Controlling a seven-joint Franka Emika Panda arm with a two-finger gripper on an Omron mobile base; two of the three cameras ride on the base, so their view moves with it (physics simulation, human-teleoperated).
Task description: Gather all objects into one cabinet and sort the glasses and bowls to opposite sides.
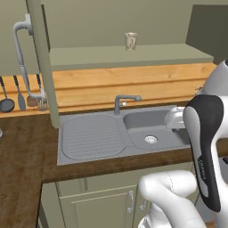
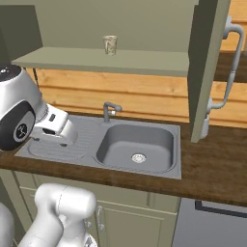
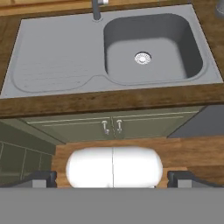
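The olive-green upper cabinet (image 1: pixel 129 57) (image 2: pixel 106 60) stands open, its door (image 1: pixel 42 67) (image 2: pixel 207 72) swung out with a long pale-grey handle (image 1: pixel 20 53) (image 2: pixel 232 62). One of the glasses, a cream speckled cup (image 1: pixel 131 41) (image 2: pixel 110 45), stands upright on the cabinet's shelf. The bowls are out of view. My hand (image 1: pixel 175 119) (image 2: pixel 55 126) hovers well below the shelf, out in front of the counter. In the hand view my gripper (image 3: pixel 112 178) is open, its fingertips (image 3: pixel 41 177) far apart with nothing between them.
A grey sink (image 1: pixel 153 129) (image 2: pixel 137 144) (image 3: pixel 151 48) with a draining board (image 1: pixel 91 136) (image 3: pixel 52 61) and a tap (image 1: pixel 120 102) (image 2: pixel 108 111) is set in the wooden counter (image 1: pixel 22 156) (image 2: pixel 212 164). Utensils (image 1: pixel 13 95) hang on the wall at the left. Low cabinet doors (image 3: pixel 111 127) lie beneath.
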